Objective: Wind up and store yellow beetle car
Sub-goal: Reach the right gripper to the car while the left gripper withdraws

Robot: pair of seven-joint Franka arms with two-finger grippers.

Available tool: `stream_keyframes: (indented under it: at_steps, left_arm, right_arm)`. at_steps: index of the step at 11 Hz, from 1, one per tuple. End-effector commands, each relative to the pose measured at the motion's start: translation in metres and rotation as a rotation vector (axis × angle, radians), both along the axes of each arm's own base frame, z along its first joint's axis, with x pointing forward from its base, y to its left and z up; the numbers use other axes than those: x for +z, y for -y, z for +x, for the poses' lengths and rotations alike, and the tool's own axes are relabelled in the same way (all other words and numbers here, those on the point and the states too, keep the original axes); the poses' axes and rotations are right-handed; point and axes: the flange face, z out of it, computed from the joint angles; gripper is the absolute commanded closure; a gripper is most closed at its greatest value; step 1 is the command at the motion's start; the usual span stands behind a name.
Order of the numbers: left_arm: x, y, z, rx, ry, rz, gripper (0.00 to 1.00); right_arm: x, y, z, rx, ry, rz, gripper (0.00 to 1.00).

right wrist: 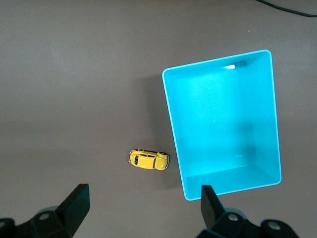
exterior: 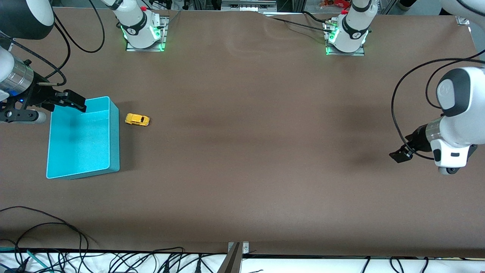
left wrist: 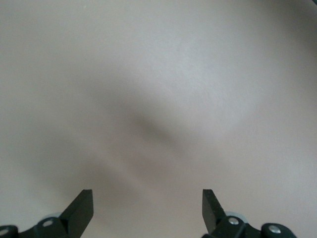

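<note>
— Item one, at the right arm's end of the table?

— Right gripper (exterior: 74, 101), recorded up in the air over the upper corner of the teal bin (exterior: 113, 136). Its fingers (right wrist: 74, 203) are seen spread apart in the right wrist view, with nothing between them.

— The bin itself?

— Teal bin (right wrist: 173, 124), rectangular, open-topped, set flat on the brown table (exterior: 265, 151). Nothing is seen inside it.

— Item two, the task's thing?

— Yellow beetle car (exterior: 137, 120), listed on the table just beside the bin's long wall, on the side toward the left arm's end, near the corner farther from the front camera. It is apart from the wall, not touching, and stands on its wheels. The same car (right wrist: 148, 159) is shown below the right gripper in the wrist view, untouched by either gripper.

— Item three, at the left arm's end?

— Left gripper (exterior: 401, 155), held over bare table well apart from car and bin; the arm is moving. Its fingers (left wrist: 81, 210) are seen parted, nothing held.
</note>
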Motion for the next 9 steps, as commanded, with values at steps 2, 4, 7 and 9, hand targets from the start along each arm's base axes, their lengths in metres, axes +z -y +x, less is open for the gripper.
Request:
stream_keyframes:
  at_steps: [2, 4, 7, 9]
  left_arm:
    - [0.057, 0.012, -0.021, -0.269, 0.031, -0.063, 0.00]
    - [0.070, 0.012, -0.023, -0.277, 0.015, -0.059, 0.00]
    - [0.075, 0.014, -0.025, -0.361, 0.006, -0.067, 0.00]
    - [0.072, 0.017, -0.025, -0.456, 0.005, -0.077, 0.00]
  right_arm:
    - [-0.001, -0.009, -0.003, 0.054, -0.040, 0.006, 0.00]
    - [-0.014, -0.026, 0.002, 0.091, -0.061, 0.010, 0.00]
    - [-0.052, -0.031, 0.025, 0.111, -0.080, 0.013, 0.00]
    - [-0.079, -0.056, 0.044, 0.234, -0.100, 0.035, 0.00]
